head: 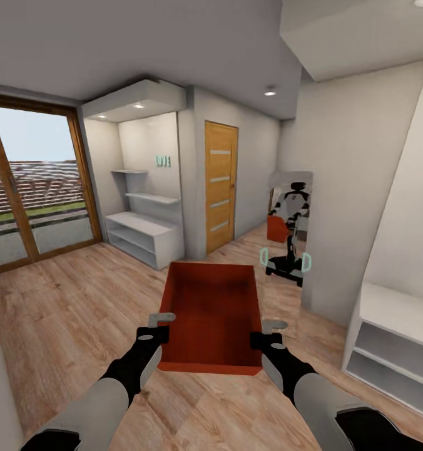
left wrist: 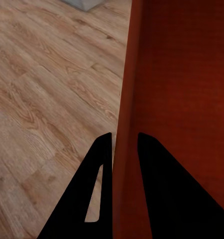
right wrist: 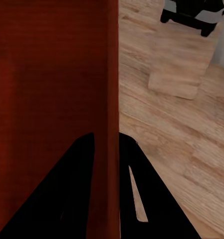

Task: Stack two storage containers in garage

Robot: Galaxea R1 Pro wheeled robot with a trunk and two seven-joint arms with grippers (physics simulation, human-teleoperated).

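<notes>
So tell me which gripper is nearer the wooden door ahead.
Right, though only slightly. The wooden door stands ahead, a little right of centre. The right gripper clamps the container on its right wall, the left gripper on its left wall.

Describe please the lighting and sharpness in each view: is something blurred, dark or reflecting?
Head view: evenly lit and sharp; the mirror reflects the robot; ceiling spotlights glow. Left wrist view: the left hand is a black silhouette against the storage container wall. Right wrist view: likewise for the right hand.
</notes>
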